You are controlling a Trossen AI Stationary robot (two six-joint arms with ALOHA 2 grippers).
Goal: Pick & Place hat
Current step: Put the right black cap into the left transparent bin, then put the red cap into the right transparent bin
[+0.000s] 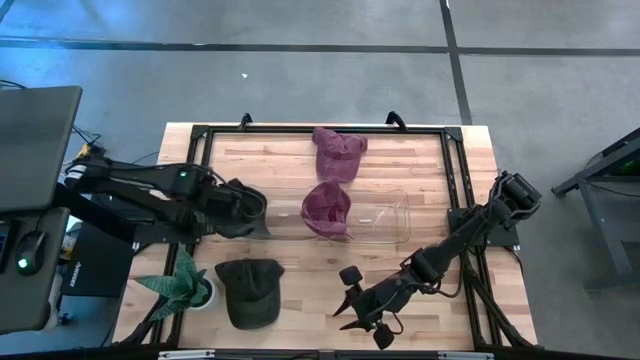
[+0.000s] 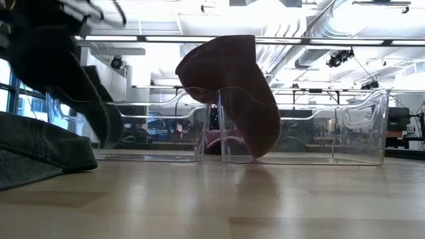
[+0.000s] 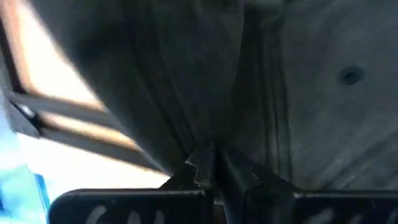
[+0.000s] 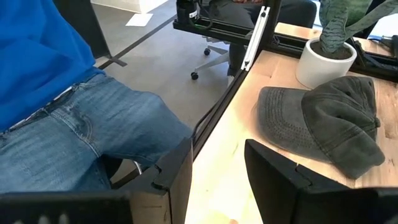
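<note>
From above, you see the dark green cap [image 1: 248, 291] lying on the table near its front edge, beside the potted plant [image 1: 182, 284], while your left gripper [image 1: 256, 215] sits apart from it at the clear bin's [image 1: 390, 218] left end. Your left wrist view shows those fingers [image 3: 198, 169] pinched shut on dark grey fabric [image 3: 205, 74]. Your right wrist view has the right gripper [image 4: 214, 165] partly open and empty, the cap just ahead of it.

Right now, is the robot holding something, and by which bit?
The left gripper pinches a fold of dark cloth, likely a hat's crown. The right gripper holds nothing.
</note>
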